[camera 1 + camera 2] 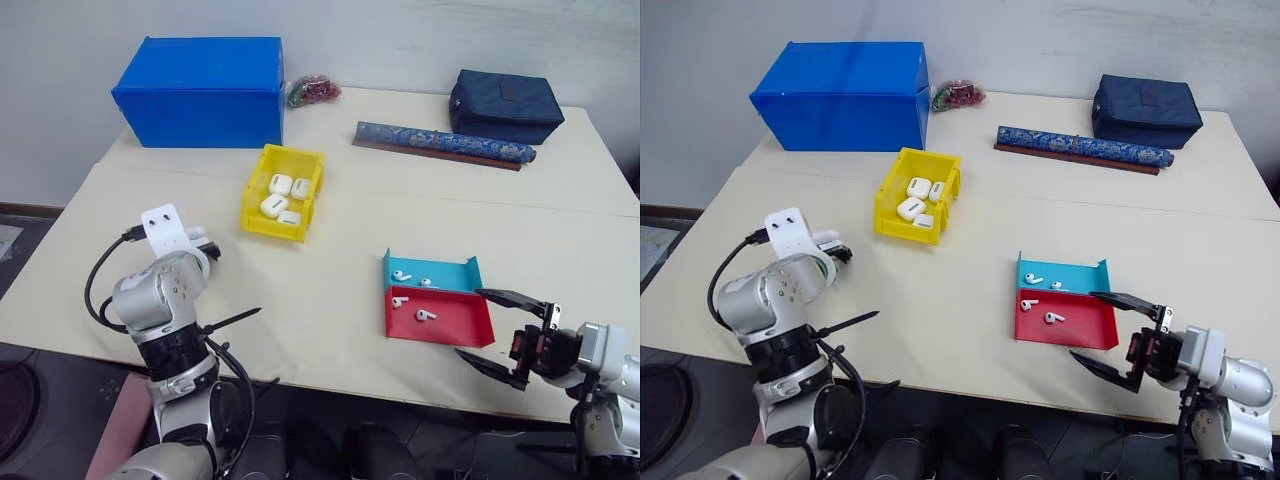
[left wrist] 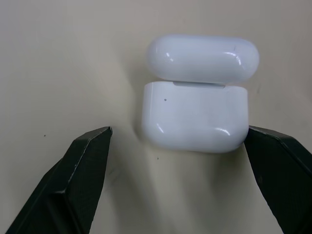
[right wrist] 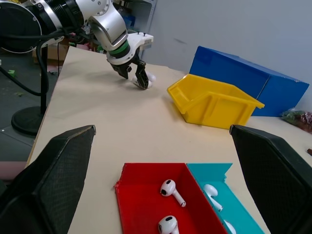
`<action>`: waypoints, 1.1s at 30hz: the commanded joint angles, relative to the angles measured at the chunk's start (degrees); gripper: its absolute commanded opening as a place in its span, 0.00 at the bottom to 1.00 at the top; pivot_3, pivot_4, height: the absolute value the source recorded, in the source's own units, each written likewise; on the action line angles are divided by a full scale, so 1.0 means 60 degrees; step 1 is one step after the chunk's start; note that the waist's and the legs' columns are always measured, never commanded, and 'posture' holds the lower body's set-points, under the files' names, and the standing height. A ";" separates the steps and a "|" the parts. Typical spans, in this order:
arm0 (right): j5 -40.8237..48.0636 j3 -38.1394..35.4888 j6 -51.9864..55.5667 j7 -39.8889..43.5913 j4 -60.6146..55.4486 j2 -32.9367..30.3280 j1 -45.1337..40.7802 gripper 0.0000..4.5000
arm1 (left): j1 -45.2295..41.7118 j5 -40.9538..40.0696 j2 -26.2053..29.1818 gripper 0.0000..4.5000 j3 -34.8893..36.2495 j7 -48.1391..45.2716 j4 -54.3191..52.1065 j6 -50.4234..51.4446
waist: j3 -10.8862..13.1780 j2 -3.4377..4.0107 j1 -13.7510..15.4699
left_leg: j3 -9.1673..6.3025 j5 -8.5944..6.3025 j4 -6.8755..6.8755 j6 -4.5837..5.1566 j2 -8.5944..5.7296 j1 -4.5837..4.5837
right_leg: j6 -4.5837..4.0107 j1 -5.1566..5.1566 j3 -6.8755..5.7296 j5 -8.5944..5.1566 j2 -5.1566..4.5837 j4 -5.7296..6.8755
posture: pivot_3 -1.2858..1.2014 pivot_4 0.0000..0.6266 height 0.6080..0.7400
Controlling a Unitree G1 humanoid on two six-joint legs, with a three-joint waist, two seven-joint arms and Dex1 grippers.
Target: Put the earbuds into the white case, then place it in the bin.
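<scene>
left hand (image 2: pixel 178 183) wide open, nothing held | white case (image 2: pixel 195 114) on tabletop (image 2: pixel 58 63) straight ahead between the fingers, lid up, long axis across the gap | way nearer than right hand (image 1: pixel 500 335), also wide open

Four earbuds (image 1: pixel 402 275) in two trays (image 1: pixel 440 318), five white cases (image 2: pixel 195 95), one yellow bin (image 1: pixel 256 212).

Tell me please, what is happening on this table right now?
The left gripper has its jaws open around a white case lying on the table, lid up, not yet gripped. The right gripper waits open beside the red tray and teal tray, which hold the earbuds. The yellow bin already holds several white cases.
</scene>
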 commanded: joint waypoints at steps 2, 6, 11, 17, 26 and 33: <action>0.0269 -0.0361 -0.0106 -0.0060 -0.0445 -0.0077 0.0143 1.00 | -0.0114 0.0207 0.0360 0.98 -0.0321 -0.0384 0.0214 -0.0123 | 0.0000 0.0000 0.0007 | 0.0000 0.0000 0.0000 -0.0001 0.0000 0.0001 | 0.0000 -0.0001 0.0000 0.0000 0.0000 0.0002 | 0.52 0.24 1.00; 0.0293 -0.0368 -0.0103 -0.0111 -0.0542 -0.0050 0.0223 1.00 | -0.0106 0.0294 0.0614 0.98 -0.0441 -0.0672 0.0550 -0.0295 | 0.0000 0.0001 0.0021 | -0.0001 0.0001 -0.0001 -0.0002 0.0000 0.0004 | 0.0000 -0.0001 -0.0001 0.0000 0.0000 0.0006 | 0.52 0.24 1.00; 0.0255 -0.0321 -0.0128 -0.0194 -0.0629 -0.0021 0.0297 1.00 | -0.0259 0.0349 0.0626 0.98 -0.0501 -0.0827 0.1054 -0.0676 | -0.0001 0.0002 0.0065 | -0.0001 0.0001 0.0003 -0.0002 0.0000 0.0008 | 0.0000 0.0003 -0.0001 0.0000 -0.0001 0.0007 | 0.52 0.24 1.00; 0.0160 -0.0238 -0.0099 -0.0408 -0.0872 -0.0009 0.0397 1.00 | -0.0340 0.0399 0.0555 0.98 -0.0474 -0.0829 0.1478 -0.1024 | -0.0001 0.0003 0.0109 | -0.0001 0.0004 0.0005 -0.0003 0.0001 0.0010 | 0.0000 0.0003 -0.0001 0.0000 -0.0001 0.0013 | 0.52 0.24 1.00; 0.0134 -0.0204 -0.0054 -0.0599 -0.1097 -0.0036 0.0538 1.00 | -0.0200 0.0550 0.0367 0.78 -0.0524 -0.0795 0.1502 -0.0869 | -0.0003 0.0004 0.0118 | -0.0001 0.0005 0.0007 -0.0003 0.0001 0.0012 | 0.0000 0.0004 -0.0001 0.0000 -0.0002 0.0020 | 0.52 0.24 1.00; 0.0131 -0.0142 -0.0138 -0.0527 -0.0973 0.0005 0.0472 1.00 | 0.0430 0.0654 0.0293 0.62 -0.0542 -0.0973 0.0610 -0.0359 | -0.0003 0.0006 0.0097 | 0.0000 0.0003 0.0001 -0.0004 0.0001 0.0012 | 0.0000 0.0002 0.0001 0.0000 -0.0002 0.0017 | 0.52 0.24 1.00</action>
